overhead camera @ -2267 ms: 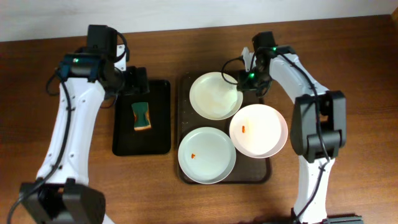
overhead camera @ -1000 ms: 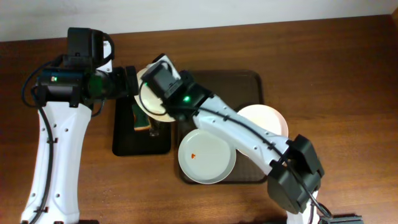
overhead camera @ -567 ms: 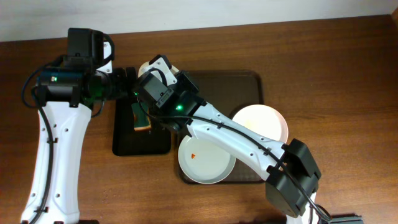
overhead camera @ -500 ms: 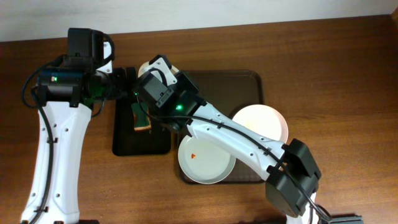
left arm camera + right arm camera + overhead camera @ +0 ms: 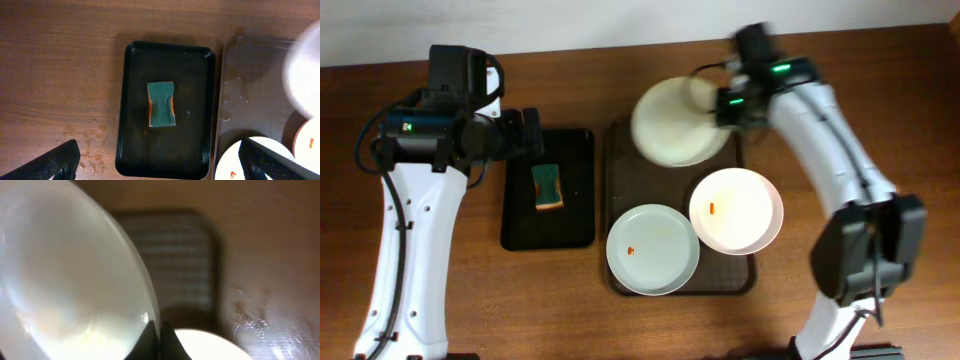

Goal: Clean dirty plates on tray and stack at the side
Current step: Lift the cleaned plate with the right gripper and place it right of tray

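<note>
My right gripper (image 5: 725, 105) is shut on the rim of a white plate (image 5: 675, 122) and holds it, blurred, above the far end of the dark brown tray (image 5: 623, 180). In the right wrist view the fingers (image 5: 160, 335) pinch that plate's edge (image 5: 65, 280). Two more plates lie on the tray, each with an orange smear: a faintly bluish one (image 5: 653, 249) at the near left and a white one (image 5: 736, 209) at the right. My left gripper (image 5: 532, 132) is open and empty over the far end of the black tray, above the sponge.
A smaller glossy black tray (image 5: 520, 230) lies left of the brown tray, with a green and orange sponge (image 5: 548, 187) on it, also in the left wrist view (image 5: 161, 104). Wet spots mark the wood beside it. Bare table lies right of the brown tray.
My right arm has swung from over the black tray at the left back over the brown tray's far end, carrying the plate. The left arm has not moved.
</note>
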Robot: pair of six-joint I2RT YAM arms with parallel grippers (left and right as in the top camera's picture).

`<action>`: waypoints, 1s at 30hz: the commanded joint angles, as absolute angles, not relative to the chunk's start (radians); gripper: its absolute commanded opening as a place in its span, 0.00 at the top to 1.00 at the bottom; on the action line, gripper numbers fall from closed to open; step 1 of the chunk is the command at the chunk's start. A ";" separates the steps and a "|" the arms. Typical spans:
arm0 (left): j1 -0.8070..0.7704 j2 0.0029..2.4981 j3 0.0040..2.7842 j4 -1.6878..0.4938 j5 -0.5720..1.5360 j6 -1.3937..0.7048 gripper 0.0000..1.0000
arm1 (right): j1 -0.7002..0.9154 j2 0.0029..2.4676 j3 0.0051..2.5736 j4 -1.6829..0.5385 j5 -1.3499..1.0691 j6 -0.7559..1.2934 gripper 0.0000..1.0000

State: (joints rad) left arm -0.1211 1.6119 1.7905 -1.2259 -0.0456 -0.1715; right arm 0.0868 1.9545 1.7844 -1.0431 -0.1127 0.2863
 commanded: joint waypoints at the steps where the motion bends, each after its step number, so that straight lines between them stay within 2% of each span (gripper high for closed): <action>1: -0.115 1.608 1.792 -1.227 -0.057 -0.159 0.00 | -0.126 1.906 1.800 -1.110 -0.247 0.331 0.96; 5: -0.115 1.608 1.792 -1.227 -0.057 -0.159 0.00 | -0.342 1.909 1.729 -1.120 -0.147 0.343 0.96; 10: -0.115 1.608 1.792 -1.227 -0.057 -0.159 0.00 | -0.564 1.909 1.509 -1.045 -0.123 0.410 0.96; 14: -0.115 1.608 1.792 -1.227 -0.057 -0.159 0.00 | -0.662 1.909 1.354 -0.937 -0.122 0.424 0.96; 17: -0.115 1.608 1.792 -1.227 -0.057 -0.159 0.00 | -0.675 1.909 1.327 -0.927 -0.118 0.424 0.94; 18: -0.115 1.608 1.792 -1.227 -0.057 -0.159 0.00 | -0.675 1.908 1.327 -0.931 -0.125 0.424 0.73; 19: -0.115 1.608 1.792 -1.227 -0.057 -0.159 0.00 | -0.674 1.902 1.329 -0.938 -0.131 0.424 0.60; 20: -0.115 1.608 1.792 -1.227 -0.057 -0.159 0.00 | -0.673 1.886 1.330 -0.943 -0.161 0.417 0.56; 23: -0.115 1.608 1.792 -1.226 -0.057 -0.159 0.00 | -0.651 1.817 1.330 -0.934 -0.282 0.335 0.53; 25: -0.115 1.608 1.792 -1.222 -0.057 -0.159 0.00 | -0.596 1.731 1.330 -0.942 -0.344 0.276 0.46; 28: -0.115 1.608 1.792 -1.219 -0.057 -0.159 0.00 | -0.466 1.650 1.330 -1.021 -0.331 0.262 0.34; 30: -0.115 1.608 1.792 -1.216 -0.057 -0.159 0.00 | -0.360 1.643 1.329 -1.085 -0.247 0.262 0.33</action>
